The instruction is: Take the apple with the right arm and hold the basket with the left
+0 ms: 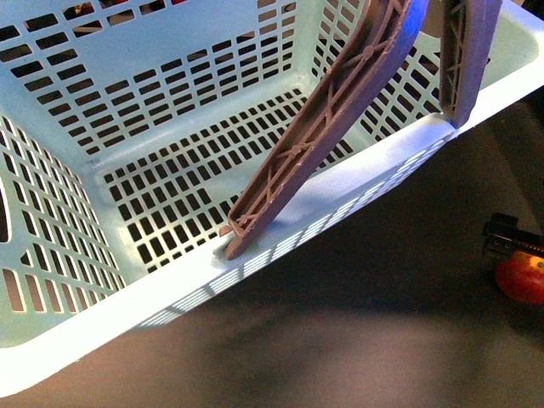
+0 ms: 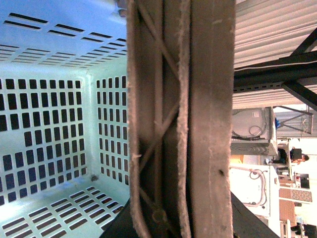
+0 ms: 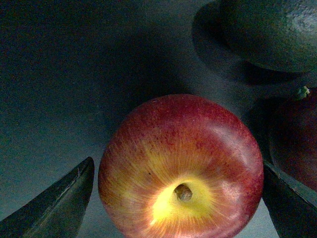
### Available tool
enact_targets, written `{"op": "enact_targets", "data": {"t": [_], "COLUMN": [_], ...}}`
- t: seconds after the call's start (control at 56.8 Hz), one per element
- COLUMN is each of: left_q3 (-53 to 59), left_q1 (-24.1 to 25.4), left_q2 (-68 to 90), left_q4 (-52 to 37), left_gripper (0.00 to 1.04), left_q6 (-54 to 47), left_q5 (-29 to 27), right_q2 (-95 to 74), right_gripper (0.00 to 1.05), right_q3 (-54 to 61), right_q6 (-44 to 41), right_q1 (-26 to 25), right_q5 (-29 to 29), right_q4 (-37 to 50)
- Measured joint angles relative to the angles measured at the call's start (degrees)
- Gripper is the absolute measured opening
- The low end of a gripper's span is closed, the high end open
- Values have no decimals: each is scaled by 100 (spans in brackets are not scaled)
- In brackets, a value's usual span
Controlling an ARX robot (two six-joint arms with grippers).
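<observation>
Apple [image 3: 181, 168] on dark table [image 1: 340, 340], between spread fingers of the right gripper [image 3: 177, 163], near the basket [image 1: 340, 183]
Basket handle [image 2: 173, 119] sits between left gripper [image 2: 173, 225] fingers; clamped or not, cannot tell

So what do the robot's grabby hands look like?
The right gripper has two dark, smooth fingers, shaped like wedges that narrow to a point. From the front, a black blocky bit with a ribbed edge shows. No cables or markings are visible. The left gripper shows only dark slivers.
</observation>
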State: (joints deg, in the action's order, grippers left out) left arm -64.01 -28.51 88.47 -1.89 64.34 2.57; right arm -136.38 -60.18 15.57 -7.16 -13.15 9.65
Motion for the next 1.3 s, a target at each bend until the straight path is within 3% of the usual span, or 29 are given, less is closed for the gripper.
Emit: {"op": "enact_targets", "data": {"t": [0.088,0.176,0.247,0.599,0.828,1.057,1.181,1.304], "left_q3": [0,0,0,0,0,0,0,0], "left_q1": [0,0,0,0,0,0,0,0], "left_q2": [0,0,0,0,0,0,0,0], "left_q4": [0,0,0,0,0,0,0,0], "left_gripper": [16,16,16,16,16,16,16,16], "left_q6": [0,0,0,0,0,2,0,2], "left_q5": [0,2,2,2,0,4,0,2], "right_q2": [-42,-55,-55,476,2009,3945,5143,5897], "right_gripper": [96,83,80,80,80,80,80,80], "right_q3": [-15,-11,7,643,1255,1480,1449,1158], "right_q6": [2,7,7,-149,-424,-442,-177,227], "right_q1": [0,-2,-4,-118,-275,-297,-63,645], "right_q5": [-22,-39,-39,302,577,994,1276,1303], "right_q4": [4,26,55,483,678,345,94,-2]}}
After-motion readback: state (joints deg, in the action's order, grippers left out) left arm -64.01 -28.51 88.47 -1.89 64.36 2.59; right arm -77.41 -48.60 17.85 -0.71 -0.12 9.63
